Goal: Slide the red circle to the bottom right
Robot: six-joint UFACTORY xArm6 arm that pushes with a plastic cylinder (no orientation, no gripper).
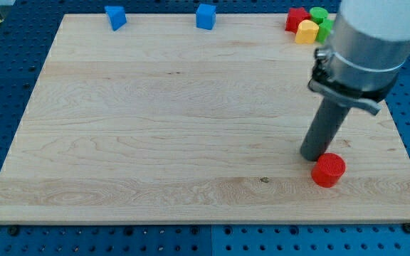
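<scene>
Touching the board, my tip [311,156], a plain rod gripping nothing, stands just left of the red circle [329,170].

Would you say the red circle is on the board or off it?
On the board: the red circle sits inside the wooden board's bottom-right edge, beside my tip.

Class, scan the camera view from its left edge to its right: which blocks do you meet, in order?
Blue triangular block → blue cube → red circle, with my tip touching its upper left. The red, yellow and green cluster at the top right overlaps, so it is left out.
</scene>
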